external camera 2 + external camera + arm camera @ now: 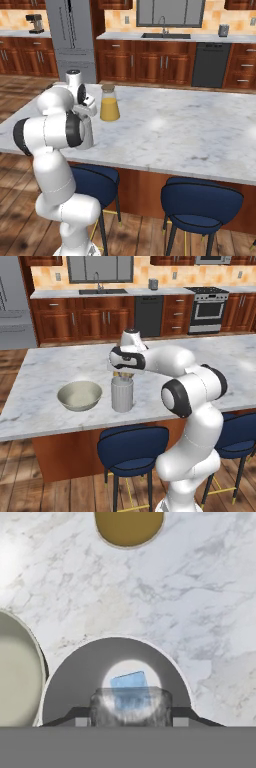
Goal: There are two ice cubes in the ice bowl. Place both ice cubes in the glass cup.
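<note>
Fingers (82, 716) pinched on clear greyish ice cube (131, 706) right above glass cup (70, 677), blue cube (129, 684) already inside; ice bowl (80, 395) to left; cube's light, slick, so grip flat faces.

The left base view looks forward and down from behind the white arm's left side, over the grey-veined white marble desk (45, 363), toward the dark wood cabinets along the far wall. The right base view faces the same desk (190, 125) from behind the arm's right side. Both are set well back, and they share the marble top. The hand view looks straight down from close above the tall ribbed greyish-white cylinder cup (75, 677), with the glossy beige-olive round bowl (17, 677) at its left edge.
</note>
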